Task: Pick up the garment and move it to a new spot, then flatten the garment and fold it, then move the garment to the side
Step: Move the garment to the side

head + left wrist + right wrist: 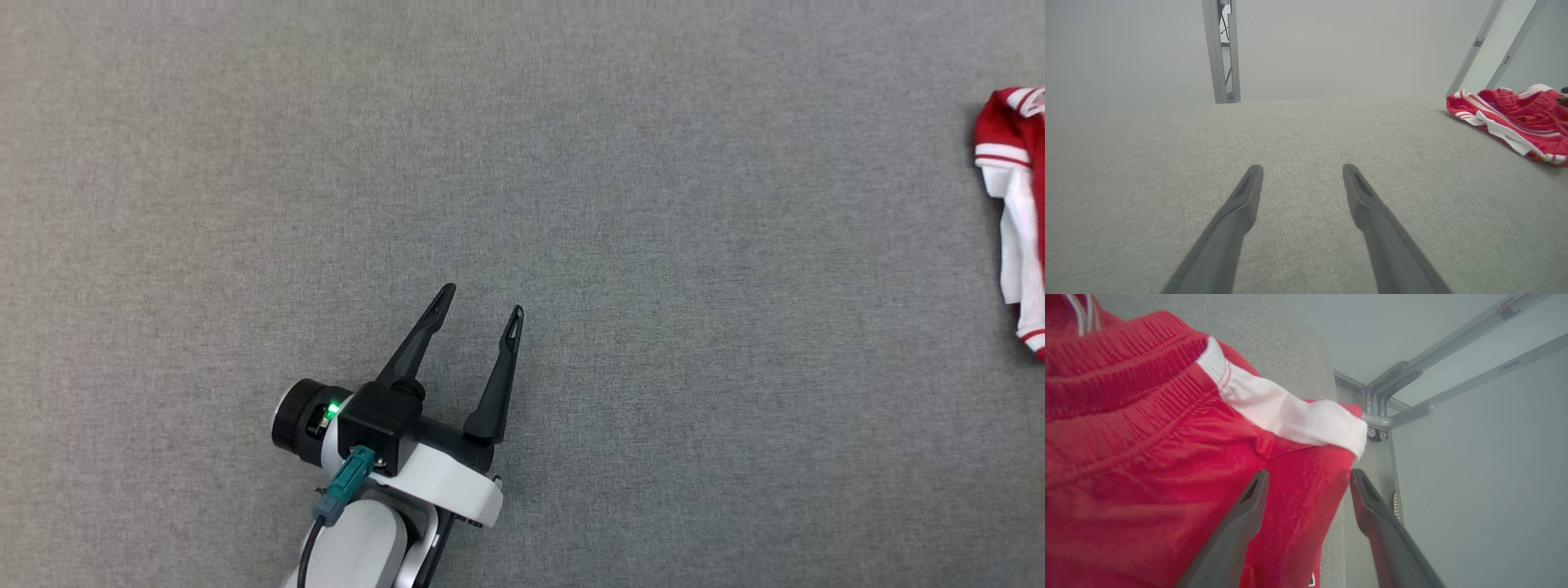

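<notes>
The garment [1016,212] is red with white panels and stripes, bunched at the far right edge of the grey table in the head view. In the left wrist view it lies crumpled at the right [1515,114]. My left gripper [480,306] hovers open over bare cloth at the lower middle, far from the garment, nothing between its fingers [1302,171]. My right gripper [1308,477] stands open right over the garment [1147,457], its fingers spread above the red fabric near the table's edge; the cloth lies between and under them, not pinched.
The grey fabric-covered table [522,163] spreads wide to the left of the garment. A metal frame post [1221,49] stands beyond the far edge. Grey frame bars [1396,400] meet at the table corner beside the garment.
</notes>
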{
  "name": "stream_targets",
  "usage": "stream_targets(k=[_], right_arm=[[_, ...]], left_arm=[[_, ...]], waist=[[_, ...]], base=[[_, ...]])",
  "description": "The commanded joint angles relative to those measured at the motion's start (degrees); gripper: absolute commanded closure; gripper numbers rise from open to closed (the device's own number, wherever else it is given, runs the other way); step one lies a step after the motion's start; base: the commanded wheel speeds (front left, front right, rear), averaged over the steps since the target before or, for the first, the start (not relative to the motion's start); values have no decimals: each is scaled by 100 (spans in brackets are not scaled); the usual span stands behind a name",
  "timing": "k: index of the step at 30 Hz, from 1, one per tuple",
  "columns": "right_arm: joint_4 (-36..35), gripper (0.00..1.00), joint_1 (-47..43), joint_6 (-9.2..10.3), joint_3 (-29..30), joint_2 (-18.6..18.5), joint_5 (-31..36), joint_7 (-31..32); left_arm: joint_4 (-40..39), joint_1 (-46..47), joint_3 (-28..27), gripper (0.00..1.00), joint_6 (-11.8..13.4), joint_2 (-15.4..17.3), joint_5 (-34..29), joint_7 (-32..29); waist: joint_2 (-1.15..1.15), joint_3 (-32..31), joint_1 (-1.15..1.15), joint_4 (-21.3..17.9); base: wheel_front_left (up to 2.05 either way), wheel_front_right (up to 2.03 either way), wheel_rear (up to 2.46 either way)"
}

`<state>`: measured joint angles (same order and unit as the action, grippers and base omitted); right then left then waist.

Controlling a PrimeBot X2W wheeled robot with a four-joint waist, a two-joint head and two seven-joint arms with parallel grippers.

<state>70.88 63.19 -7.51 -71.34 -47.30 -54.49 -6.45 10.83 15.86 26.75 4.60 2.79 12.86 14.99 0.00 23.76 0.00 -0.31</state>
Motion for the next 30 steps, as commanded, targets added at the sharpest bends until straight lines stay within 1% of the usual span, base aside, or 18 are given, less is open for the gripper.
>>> stream_targets(k=[1,6,10,15,18,20,21,24,27,29,30], right_arm=[[21,0,79,5,13,66,-4,66],[11,0,400,5,-49,229,320,48],[-200,0,550,5,-17,470,389,-208],[-816,0,240,5,233,688,85,-691],[-1369,0,8,5,577,713,-213,-852],[-1787,0,-170,6,925,705,-273,-879],[-2076,0,-262,6,1203,692,-230,-880],[-2791,0,-962,6,2261,737,-60,-874],[-3575,0,-1809,5,3497,978,332,-877],[-4077,0,-2497,5,4270,1215,816,-877],[-4077,0,-2497,5,4270,1215,816,-877]], left_arm=[[-4,-51,-25,0,20,28,39,19],[-11,-186,-71,0,39,28,86,19],[-22,-335,-142,0,41,30,113,19],[-56,-604,-314,0,76,29,63,19],[-85,-798,-520,0,87,29,17,19],[-116,-925,-693,0,86,28,-32,19],[-145,-981,-791,0,85,28,-46,18],[-243,-1164,-1091,0,74,30,-9,18],[-450,-1227,-1397,0,51,25,-108,18],[-568,-1317,-1574,0,47,31,-159,18],[-568,-1317,-1574,0,47,31,-159,18]], waist=[[0,-151,0,-33],[0,-487,0,-72],[0,-809,0,-80],[0,-1320,0,-63],[0,-1637,0,-46],[0,-1838,0,-32],[0,-1927,0,-23],[0,-2178,0,32],[0,-2336,0,121],[0,-2410,0,175],[0,-2410,0,175]], base=[[0,0,0],[0,0,0],[0,0,0],[0,0,0],[0,0,0],[0,0,0],[0,0,0],[0,0,0],[0,0,0],[0,0,0],[0,0,0]])
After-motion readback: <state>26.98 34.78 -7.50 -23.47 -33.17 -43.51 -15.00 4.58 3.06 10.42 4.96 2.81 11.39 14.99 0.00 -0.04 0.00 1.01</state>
